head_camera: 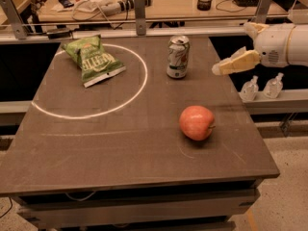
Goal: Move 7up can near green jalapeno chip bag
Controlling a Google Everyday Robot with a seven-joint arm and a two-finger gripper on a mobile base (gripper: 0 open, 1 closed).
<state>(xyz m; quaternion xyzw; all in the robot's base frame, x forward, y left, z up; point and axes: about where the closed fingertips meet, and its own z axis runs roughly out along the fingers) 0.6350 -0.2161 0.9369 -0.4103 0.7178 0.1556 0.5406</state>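
A dark brown table point(96, 148) with a flat, matte top fills the view, and a cluttered wooden desk point(168, 4) runs behind it. At the far left of the table lies the green jalapeno chip bag point(94, 60), crinkled and glossy, flat on its back, with a pale sealed edge. It sits inside a thin white circle point(139, 88) drawn on the tabletop. Right of the circle and well apart from the bag, the 7up can point(178, 57) stands upright, a smooth metal cylinder with a shiny top. Nearer the front edge rests a round red-orange apple point(197, 122). At the far right the gripper point(222, 67), pale yellow and wedge-shaped on a white arm, hangs beside the table edge, near the can but not touching it. It is open.

The task looks to be at the approach stage, with the can ungrasped. The next move calls for reaching left to the can's side, taking its slick rigid wall squarely, and keeping it upright.
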